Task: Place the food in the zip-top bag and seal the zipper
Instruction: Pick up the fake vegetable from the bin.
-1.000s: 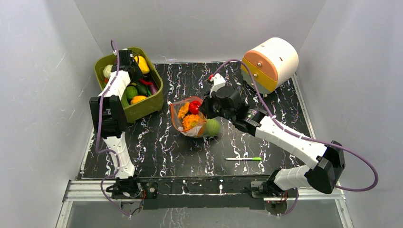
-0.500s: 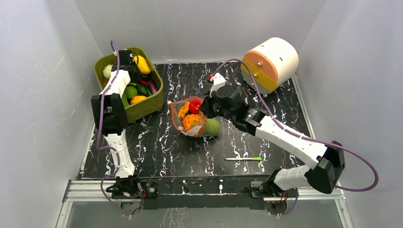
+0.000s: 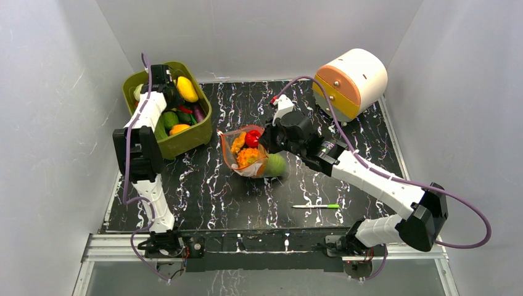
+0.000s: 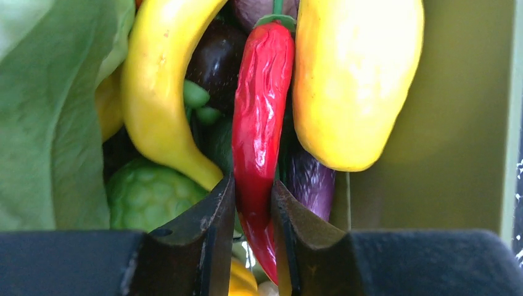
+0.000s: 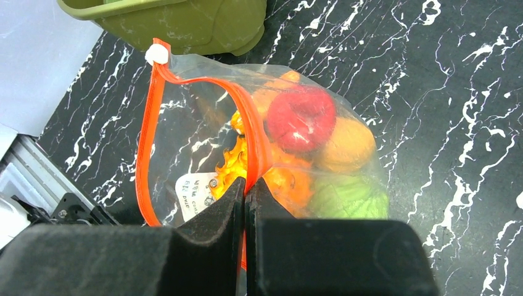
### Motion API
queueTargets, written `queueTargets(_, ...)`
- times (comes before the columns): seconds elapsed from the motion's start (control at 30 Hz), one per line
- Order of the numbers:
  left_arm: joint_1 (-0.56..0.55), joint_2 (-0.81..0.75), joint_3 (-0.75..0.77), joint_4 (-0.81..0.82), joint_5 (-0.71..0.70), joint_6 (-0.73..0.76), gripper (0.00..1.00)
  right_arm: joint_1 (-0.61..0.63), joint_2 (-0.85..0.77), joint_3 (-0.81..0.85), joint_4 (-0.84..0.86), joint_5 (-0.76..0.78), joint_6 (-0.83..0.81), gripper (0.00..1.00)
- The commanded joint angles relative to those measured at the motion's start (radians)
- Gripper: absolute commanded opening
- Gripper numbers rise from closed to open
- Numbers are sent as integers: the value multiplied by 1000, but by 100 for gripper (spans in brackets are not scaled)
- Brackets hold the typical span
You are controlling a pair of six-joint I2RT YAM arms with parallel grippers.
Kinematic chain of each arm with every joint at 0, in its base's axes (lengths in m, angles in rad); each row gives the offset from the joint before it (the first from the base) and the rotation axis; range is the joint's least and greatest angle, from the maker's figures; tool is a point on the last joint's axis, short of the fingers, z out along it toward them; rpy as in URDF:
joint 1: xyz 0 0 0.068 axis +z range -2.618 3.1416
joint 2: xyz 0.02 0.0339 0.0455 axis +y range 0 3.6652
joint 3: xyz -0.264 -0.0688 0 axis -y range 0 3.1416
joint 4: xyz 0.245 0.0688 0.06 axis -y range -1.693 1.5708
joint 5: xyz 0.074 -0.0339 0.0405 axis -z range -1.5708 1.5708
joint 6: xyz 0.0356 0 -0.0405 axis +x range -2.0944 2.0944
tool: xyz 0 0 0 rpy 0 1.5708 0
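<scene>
My left gripper [image 4: 253, 197] is down in the olive bin [image 3: 185, 143], shut on a red chili pepper [image 4: 259, 111] near its tip. Around it lie yellow pieces [image 4: 354, 80], a purple eggplant [image 4: 311, 179] and a bumpy green fruit [image 4: 148, 194]. The clear zip-top bag [image 3: 247, 151] lies mid-table with its mouth open. It holds a red tomato [image 5: 300, 117], orange pieces [image 5: 348, 145] and a green cabbage [image 5: 348, 197]. My right gripper [image 5: 245, 188] is shut on the orange-red zipper [image 5: 148, 142] at the mouth's right edge, holding it up.
A white and orange drum-shaped drawer box [image 3: 351, 80] stands at the back right. A thin green-and-white pen [image 3: 316, 206] lies near the front. The bin's wall [image 5: 185, 21] is to the left of the bag, towards the back. White walls close in both sides.
My left arm has shifted slightly left and back over the bin, with its gripper still down among the food. The right arm and the bag have not moved.
</scene>
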Motion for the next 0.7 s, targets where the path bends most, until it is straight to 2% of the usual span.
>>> queueTargets(0.0, 3, -148, -19, -62, -14, 19, 12, -1, -54, 20, 87, 5, 28, 0)
queueTargets(0.3, 2, -326, -108, -127, 27, 11, 13, -1, -64, 16, 72, 23, 71, 0)
queueTargets(0.53, 2, -454, -156, -185, 182, 7, 13, -1, -67, 7, 89, 70, 143, 0)
queueTargets(0.67, 1, -548, -229, -167, 349, 18, 13, -1, -66, 12, 92, 77, 174, 0)
